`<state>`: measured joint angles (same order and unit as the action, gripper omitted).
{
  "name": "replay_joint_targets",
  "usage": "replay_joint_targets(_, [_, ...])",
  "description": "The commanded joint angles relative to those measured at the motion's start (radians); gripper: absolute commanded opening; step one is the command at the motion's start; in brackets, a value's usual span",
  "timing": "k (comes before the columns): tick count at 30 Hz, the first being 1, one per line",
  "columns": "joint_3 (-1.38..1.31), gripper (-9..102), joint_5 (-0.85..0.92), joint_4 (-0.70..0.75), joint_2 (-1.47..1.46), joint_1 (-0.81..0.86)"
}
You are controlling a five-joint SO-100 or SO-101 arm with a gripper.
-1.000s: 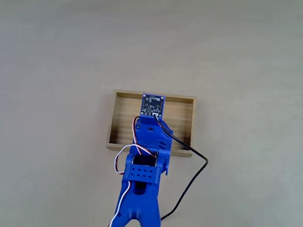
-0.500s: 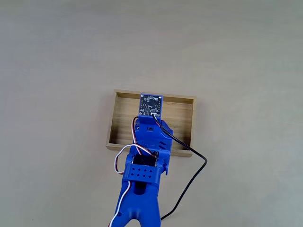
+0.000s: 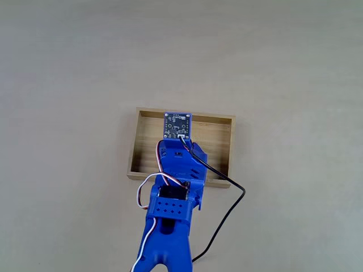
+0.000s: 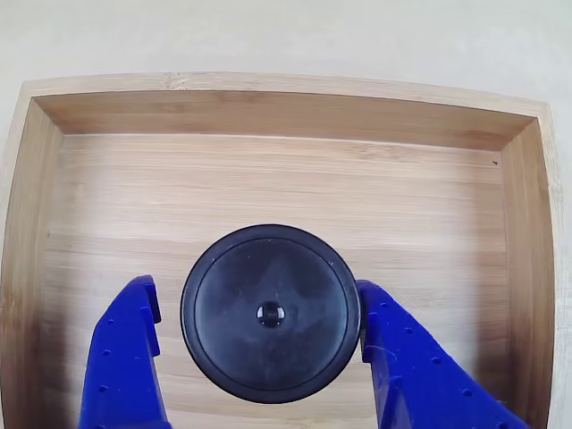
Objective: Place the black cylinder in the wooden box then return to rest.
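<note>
Release step: small matte black cylinder sits inside shallow light-wood box, blue gripper w/ jaws apart either side; next, prob. lift clear & return to rest.

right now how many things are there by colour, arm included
Black: 2, the black cylinder and the cable
Light wood: 1, the wooden box
Blue: 1, the arm with its gripper, fingers apart either side of the cylinder
Total: 4
</note>
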<state>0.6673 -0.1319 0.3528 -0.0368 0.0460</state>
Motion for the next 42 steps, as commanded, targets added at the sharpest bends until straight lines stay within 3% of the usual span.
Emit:
replay_joint_targets(1, [-0.077, 32, -0.037, -0.029, -0.135, 0.005])
replay_joint_targets(14, [-0.003, 32, -0.083, 0.009, -0.302, 0.008])
replay_joint_targets(27, [0.183, 27, 0.020, 0.071, -0.660, -0.023])
replay_joint_targets(42, [0.367, 10, 0.112, 0.448, -1.200, -0.052])
